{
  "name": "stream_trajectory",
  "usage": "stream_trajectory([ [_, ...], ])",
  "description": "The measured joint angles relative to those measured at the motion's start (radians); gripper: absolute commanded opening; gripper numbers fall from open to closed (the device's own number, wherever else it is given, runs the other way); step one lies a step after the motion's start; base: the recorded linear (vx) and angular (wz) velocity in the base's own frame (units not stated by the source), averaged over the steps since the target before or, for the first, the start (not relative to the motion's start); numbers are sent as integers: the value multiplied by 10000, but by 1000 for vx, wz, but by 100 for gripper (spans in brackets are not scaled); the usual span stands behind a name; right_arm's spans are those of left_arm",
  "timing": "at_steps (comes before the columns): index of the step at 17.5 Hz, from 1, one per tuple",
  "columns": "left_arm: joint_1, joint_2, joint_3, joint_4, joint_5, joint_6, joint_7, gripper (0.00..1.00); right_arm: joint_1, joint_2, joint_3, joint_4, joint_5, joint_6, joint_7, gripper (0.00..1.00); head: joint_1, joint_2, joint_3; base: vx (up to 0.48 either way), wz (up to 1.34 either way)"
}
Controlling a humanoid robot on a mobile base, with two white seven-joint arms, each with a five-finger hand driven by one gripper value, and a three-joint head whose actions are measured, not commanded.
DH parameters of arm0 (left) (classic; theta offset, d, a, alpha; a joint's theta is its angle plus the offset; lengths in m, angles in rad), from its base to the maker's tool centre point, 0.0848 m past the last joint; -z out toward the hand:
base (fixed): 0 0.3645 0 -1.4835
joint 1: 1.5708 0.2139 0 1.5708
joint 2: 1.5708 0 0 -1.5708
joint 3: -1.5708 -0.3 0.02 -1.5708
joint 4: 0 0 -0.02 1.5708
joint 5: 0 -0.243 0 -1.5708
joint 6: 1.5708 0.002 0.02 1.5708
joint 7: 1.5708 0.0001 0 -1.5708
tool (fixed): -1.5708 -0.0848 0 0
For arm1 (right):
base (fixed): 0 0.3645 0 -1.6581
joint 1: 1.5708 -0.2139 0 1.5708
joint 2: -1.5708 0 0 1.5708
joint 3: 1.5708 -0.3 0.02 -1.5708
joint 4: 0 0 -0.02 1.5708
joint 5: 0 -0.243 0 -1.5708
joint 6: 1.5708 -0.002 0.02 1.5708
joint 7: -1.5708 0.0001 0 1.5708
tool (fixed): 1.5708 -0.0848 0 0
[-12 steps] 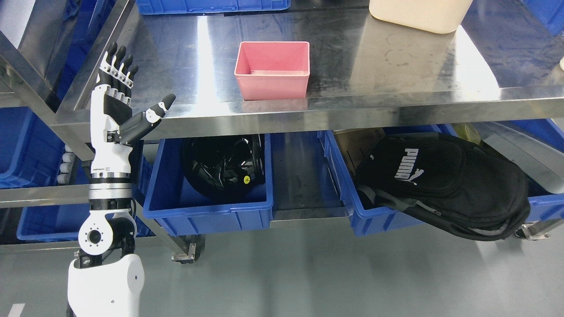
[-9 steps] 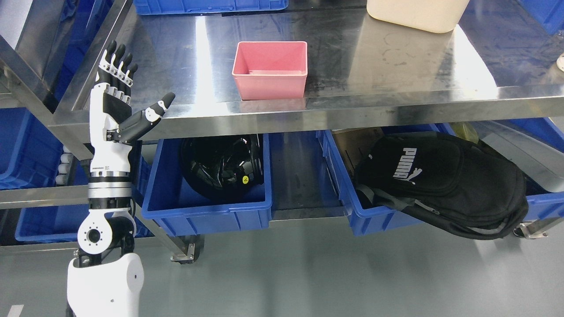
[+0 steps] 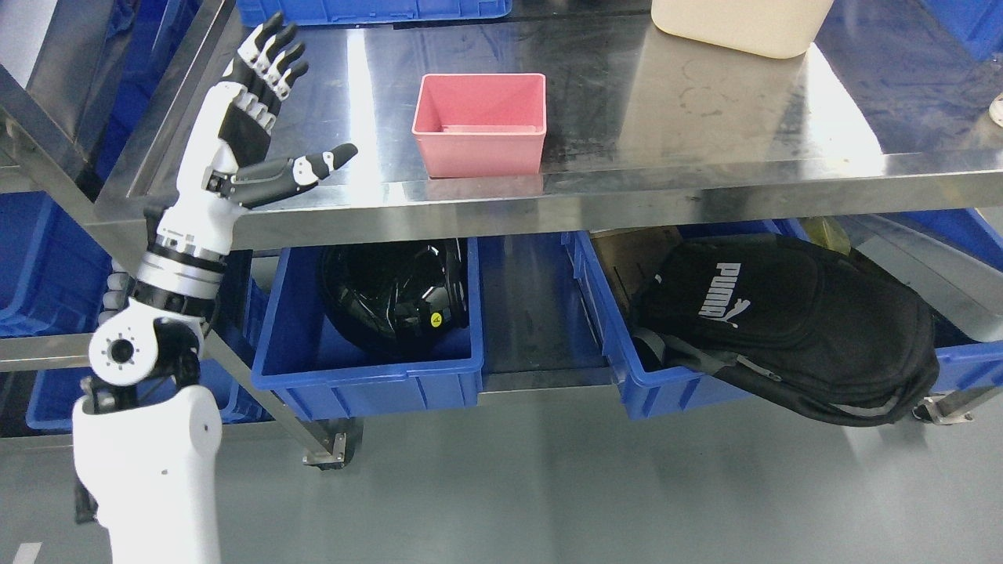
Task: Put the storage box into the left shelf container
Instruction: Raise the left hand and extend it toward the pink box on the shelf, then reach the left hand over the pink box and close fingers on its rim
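A pink storage box stands upright and empty on the steel shelf top, near its front edge. My left hand is raised over the shelf's left end, fingers spread and thumb pointing right, holding nothing. It is well left of the pink box and apart from it. Below the shelf on the left, a blue container holds a black helmet.
A second blue container at lower right holds a black backpack that hangs over its rim. A cream bin stands at the back of the shelf top. More blue bins sit in the rack at left. Grey floor lies in front.
My left arm has risen and swung to the right, so the open hand is now over the shelf's left end, closer to the pink box. The box has not moved.
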Motion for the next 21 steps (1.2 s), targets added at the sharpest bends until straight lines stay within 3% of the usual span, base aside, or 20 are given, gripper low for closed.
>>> stream_trajectory([
  [3,-1315,586,-442,682,-710,230,-1579,100,0,0,0,0,0,0,0,100,0,0,0,0,0],
  [7,-2591,1051,-1519,1730,-1699,285,-2389,99,0,0,0,0,0,0,0,100,0,0,0,0,0],
  [14,-4079,891,-3173,3484,-3504,180,-3122,96,-1,0,0,0,0,0,0,100,0,0,0,0,0],
  [17,-4432,655,-3639,4158,-4292,176,-3194,91,-1,0,0,0,0,0,0,100,0,0,0,0,0],
  [21,-4795,311,-4128,5034,-5228,174,-3233,74,-1,0,0,0,0,0,0,100,0,0,0,0,0],
])
